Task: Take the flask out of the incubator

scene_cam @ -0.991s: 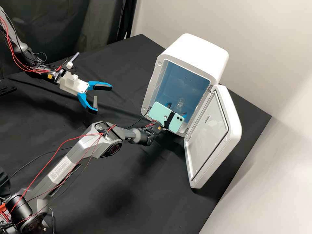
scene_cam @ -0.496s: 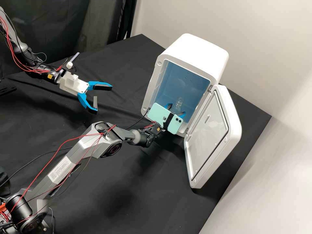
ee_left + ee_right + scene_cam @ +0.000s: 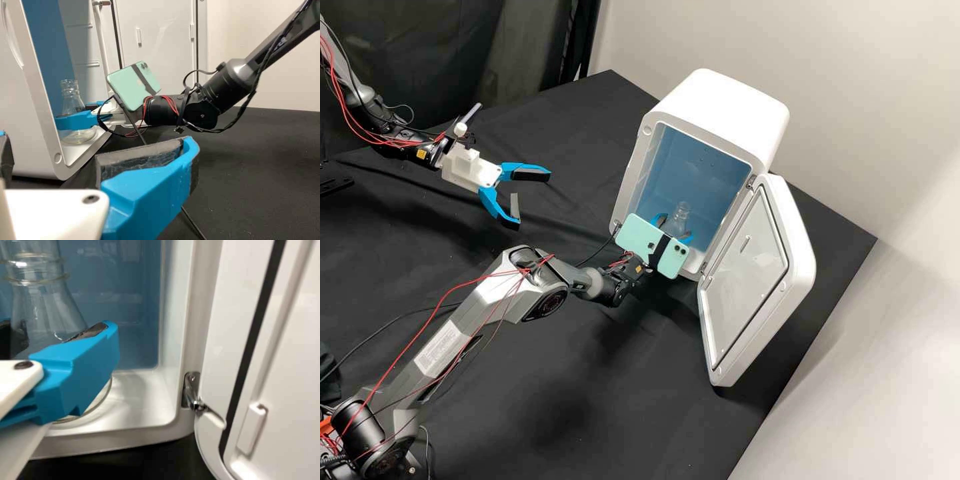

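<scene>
Flask point(image 3: 681, 215) and right hand point(image 3: 676, 227) slide together toward the open front of the incubator point(image 3: 720, 107) over the last second, and that arm's elbow draws back to the left with them. That tells you the grip probably holds: the two blue fingers are closed against the flask's lower body, one on each side, and the glass follows the pull upright. It is not out yet; its base is just inside the blue chamber, close to the floor. Keep the pull straight so you miss the open door point(image 3: 753, 267) on the right. Your left hand point(image 3: 530, 200) lifts a touch and hangs wide open, empty, above the counter point(image 3: 587, 373), well left of the incubator.
</scene>
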### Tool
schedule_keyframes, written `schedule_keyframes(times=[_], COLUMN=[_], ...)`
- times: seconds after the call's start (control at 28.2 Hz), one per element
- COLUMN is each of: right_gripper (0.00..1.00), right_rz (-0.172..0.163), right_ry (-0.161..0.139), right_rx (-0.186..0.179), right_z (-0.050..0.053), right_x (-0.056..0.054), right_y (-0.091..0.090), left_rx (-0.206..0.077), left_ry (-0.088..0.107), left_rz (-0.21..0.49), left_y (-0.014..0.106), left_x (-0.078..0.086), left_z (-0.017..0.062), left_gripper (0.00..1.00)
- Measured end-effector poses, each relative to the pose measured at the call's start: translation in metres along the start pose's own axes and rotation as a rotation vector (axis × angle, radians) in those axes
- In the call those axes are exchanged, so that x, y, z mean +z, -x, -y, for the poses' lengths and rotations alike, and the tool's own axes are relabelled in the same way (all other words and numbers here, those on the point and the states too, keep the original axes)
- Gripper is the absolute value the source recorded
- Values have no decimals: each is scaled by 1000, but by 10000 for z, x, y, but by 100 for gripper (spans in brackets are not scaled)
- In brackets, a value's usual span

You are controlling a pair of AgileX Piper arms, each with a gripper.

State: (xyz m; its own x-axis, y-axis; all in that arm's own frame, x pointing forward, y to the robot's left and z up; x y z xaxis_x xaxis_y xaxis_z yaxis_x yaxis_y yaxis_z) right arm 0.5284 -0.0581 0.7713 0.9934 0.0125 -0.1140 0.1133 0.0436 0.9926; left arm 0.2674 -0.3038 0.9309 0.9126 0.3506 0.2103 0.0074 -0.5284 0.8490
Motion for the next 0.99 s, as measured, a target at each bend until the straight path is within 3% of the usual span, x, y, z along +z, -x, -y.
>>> schedule_keyframes(times=[0.21,0.39,0.64,0.81,0.99], right_gripper=[0,0,0,0,0], right_rz=[26,52,54,53,61], right_ry=[-8,-34,-50,-60,-68], right_rx=[-4,7,28,41,59], right_z=[-20,-62,-85,-100,-145], right_x=[-19,9,20,36,67], right_y=[191,384,614,797,1002], left_rx=[0,0,0,0,0], left_ry=[0,0,0,16,16], left_rz=[0,0,0,0,0], left_y=[0,0,0,0,0], left_x=[0,0,0,0,0], left_z=[0,0,0,0,0], left_gripper=[100,100,100,100,100])
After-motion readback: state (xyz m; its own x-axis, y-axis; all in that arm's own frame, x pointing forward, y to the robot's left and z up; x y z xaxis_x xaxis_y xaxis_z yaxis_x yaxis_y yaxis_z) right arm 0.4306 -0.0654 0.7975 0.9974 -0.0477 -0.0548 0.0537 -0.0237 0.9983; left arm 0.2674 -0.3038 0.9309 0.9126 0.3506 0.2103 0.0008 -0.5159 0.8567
